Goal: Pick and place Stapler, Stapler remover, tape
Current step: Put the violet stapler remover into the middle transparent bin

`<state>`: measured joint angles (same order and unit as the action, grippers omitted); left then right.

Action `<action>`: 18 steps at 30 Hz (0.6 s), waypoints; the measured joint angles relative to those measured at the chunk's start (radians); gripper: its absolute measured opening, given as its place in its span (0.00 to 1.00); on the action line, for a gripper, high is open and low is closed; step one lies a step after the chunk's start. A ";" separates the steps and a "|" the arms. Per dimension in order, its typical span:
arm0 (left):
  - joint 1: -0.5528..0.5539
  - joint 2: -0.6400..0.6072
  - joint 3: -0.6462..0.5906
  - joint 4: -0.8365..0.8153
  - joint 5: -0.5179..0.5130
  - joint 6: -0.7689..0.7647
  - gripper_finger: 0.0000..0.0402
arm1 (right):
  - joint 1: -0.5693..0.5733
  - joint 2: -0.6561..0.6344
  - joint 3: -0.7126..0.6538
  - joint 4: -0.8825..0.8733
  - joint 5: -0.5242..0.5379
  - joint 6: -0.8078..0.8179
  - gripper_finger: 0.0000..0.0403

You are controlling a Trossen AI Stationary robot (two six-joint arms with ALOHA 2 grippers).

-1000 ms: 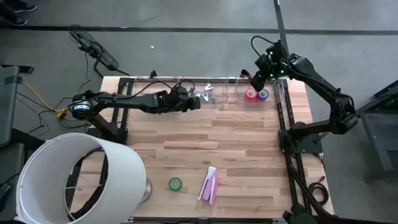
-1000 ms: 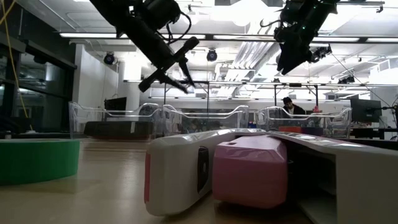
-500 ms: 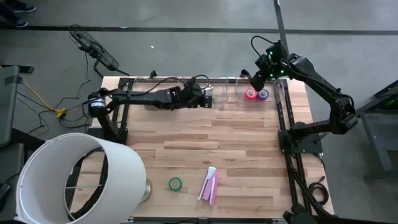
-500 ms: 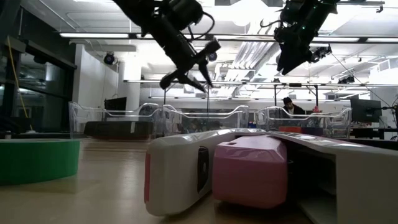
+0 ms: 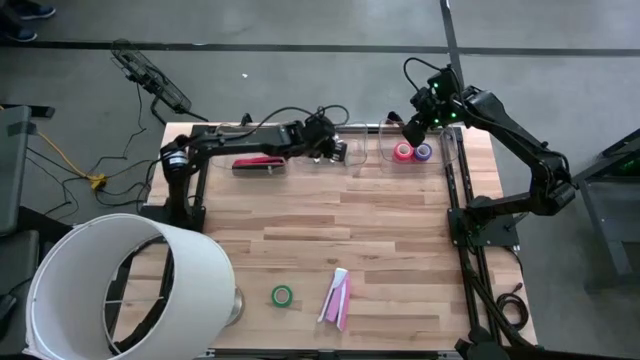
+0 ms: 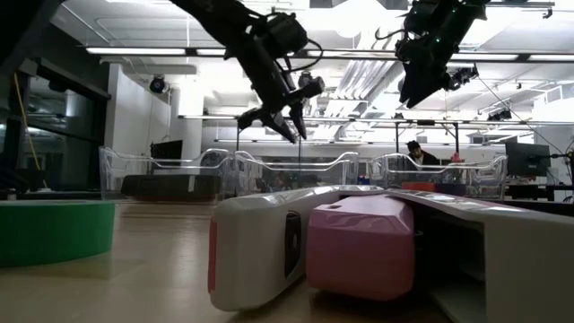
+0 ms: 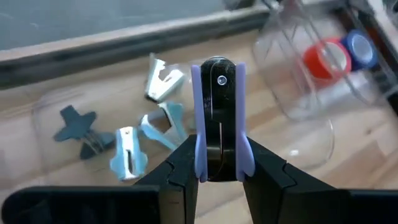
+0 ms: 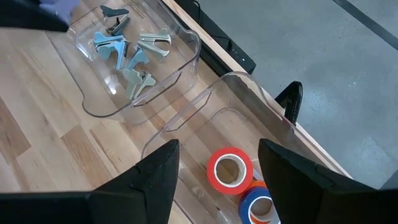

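My left gripper (image 5: 336,150) hangs above the middle clear tray (image 5: 352,158) at the far edge, shut on a black and purple staple remover (image 7: 217,112). Several pale blue staple removers (image 7: 155,127) lie in that tray. My right gripper (image 5: 408,130) is open over the right clear tray (image 8: 186,124), which holds a red-orange tape roll (image 8: 230,169) and a blue-purple roll (image 8: 258,208). A red stapler (image 5: 258,163) lies in the left tray. A green tape roll (image 5: 282,295) and a pink and white stapler (image 5: 337,297) lie flat on the near part of the table. My left gripper pinches the staple remover between its two fingers (image 7: 181,168), one on each purple side (image 7: 196,143). The fingers slant down from the table's left. The remover is lifted clear above the tray and sticks out past the fingertips.
A large white cylinder (image 5: 120,285) lies at the near left corner. Three clear trays line the far edge. A person (image 6: 418,152) sits in the room beyond the table. Bare wood spans the middle of the table (image 5: 330,235).
My left gripper has travelled a little toward the table's right and the far edge, over the middle tray, carrying the staple remover. The red stapler in the left tray now shows from above. My right arm has kept still.
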<state>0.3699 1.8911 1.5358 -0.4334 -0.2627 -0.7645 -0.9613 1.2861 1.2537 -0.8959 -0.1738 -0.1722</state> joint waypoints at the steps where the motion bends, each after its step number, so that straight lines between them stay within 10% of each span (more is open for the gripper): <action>1: 0.005 0.008 0.013 -0.001 0.002 -0.010 0.23 | 0.000 0.000 0.000 0.000 0.000 0.000 0.52; 18: 0.009 0.180 0.168 -0.107 -0.040 -0.101 0.23 | 0.000 0.003 0.000 -0.002 0.003 0.000 0.52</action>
<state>0.3786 2.0712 1.7039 -0.5407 -0.3025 -0.8655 -0.9614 1.2892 1.2537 -0.8974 -0.1711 -0.1722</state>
